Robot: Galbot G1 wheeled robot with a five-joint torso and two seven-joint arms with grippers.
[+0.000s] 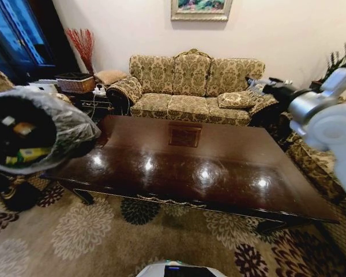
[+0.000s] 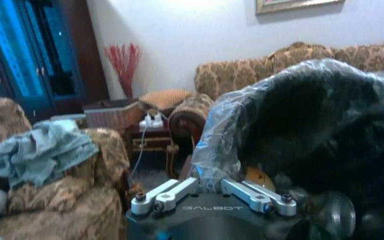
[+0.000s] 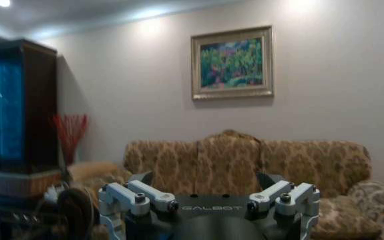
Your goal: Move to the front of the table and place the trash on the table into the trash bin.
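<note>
The dark glossy table [image 1: 190, 167] stands in front of me, its top bare and shiny. The black trash bin [image 1: 43, 124] with its grey plastic liner is lifted and tipped toward me at the left, off the table's left end. Inside it lies trash: a green-yellow packet [image 1: 32, 153] and small pale pieces [image 1: 9, 121]. In the left wrist view my left gripper [image 2: 209, 184] is shut on the bin's bagged rim [image 2: 245, 125]. My right arm [image 1: 328, 118] is raised at the right, and its gripper [image 3: 207, 194] stands open, holding nothing.
A patterned sofa [image 1: 190, 86] runs behind the table. A wicker basket [image 1: 76, 85] sits on a side table at the back left. An armchair with a blue cloth [image 2: 42, 150] stands left. A floral rug [image 1: 104, 231] covers the floor, and my base [image 1: 179, 270] is near the table's front edge.
</note>
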